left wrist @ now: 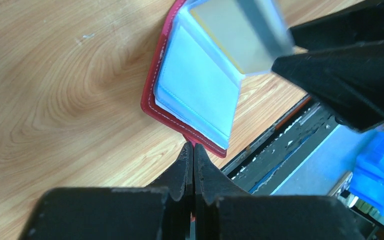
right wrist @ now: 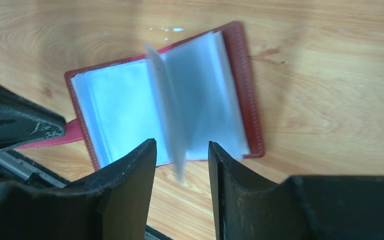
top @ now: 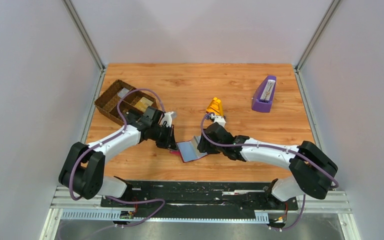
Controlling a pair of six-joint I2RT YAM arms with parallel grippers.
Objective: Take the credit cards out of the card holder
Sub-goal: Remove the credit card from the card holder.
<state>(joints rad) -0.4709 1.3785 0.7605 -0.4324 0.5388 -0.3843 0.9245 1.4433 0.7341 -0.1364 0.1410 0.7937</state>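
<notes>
Far left corner of the table: one wicker basket (top: 105, 94) with two compartments and one flat piece in each. You probably mean it as the drop-off for cards. If so, two are already out.

Left gripper (left wrist: 192, 150): fingers pressed together on the red snap tab of the card holder (top: 190, 150). Judged purpose: you are anchoring the holder so it cannot slide while the other arm works the sleeves.

One card holder lies open on the table by the middle of the near edge, between the two arms, with the red cover down and the grey-blue sleeves up.

Right gripper (right wrist: 182, 150): jaws apart, one on either side of a single sleeve leaf (right wrist: 170, 115) that stands up from the spine, with no pinch visible. You look to be lining up to grip that leaf or a card in it. The cards left inside cannot be counted because the sleeves are too blurred.

Mid-table, beyond the right gripper: one small yellow object (top: 214, 106).

Far right corner: one purple stand (top: 264, 95), with neither arm near it.
</notes>
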